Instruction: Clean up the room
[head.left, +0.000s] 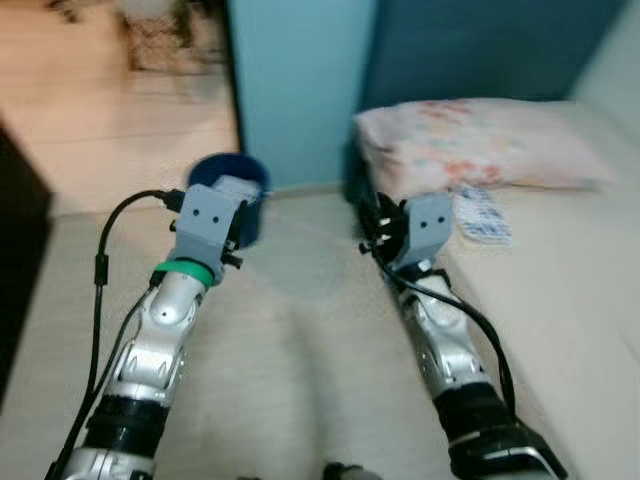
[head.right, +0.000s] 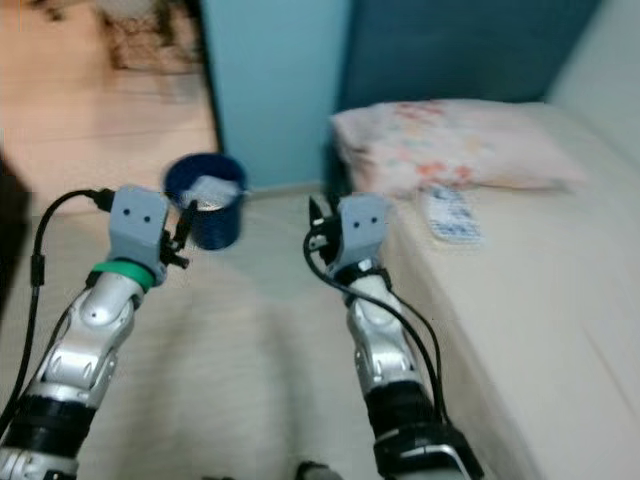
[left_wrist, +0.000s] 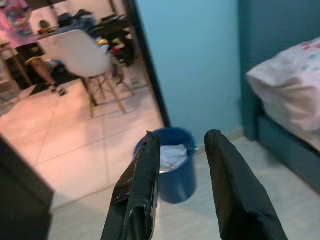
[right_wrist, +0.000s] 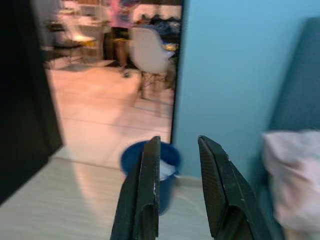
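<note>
A blue bin (head.left: 243, 180) with white crumpled trash (left_wrist: 172, 154) inside stands on the pale floor by the light blue wall, just ahead of my left arm. In the left wrist view my left gripper (left_wrist: 183, 137) is open and empty, with the bin a short way beyond its fingers. My right gripper (right_wrist: 178, 141) is open and empty too, held up beside the bed's corner. On the bed (head.left: 570, 300) at the right lie a floral pillow (head.left: 470, 145) and a blue-and-white patterned item (head.left: 483, 215).
A doorway past the bin opens onto a tiled room with a white chair (left_wrist: 82, 55), a table and a person (left_wrist: 15, 20) in pink. Dark furniture (head.left: 15, 240) lines the left side. The dark blue headboard (head.left: 480, 50) backs the bed.
</note>
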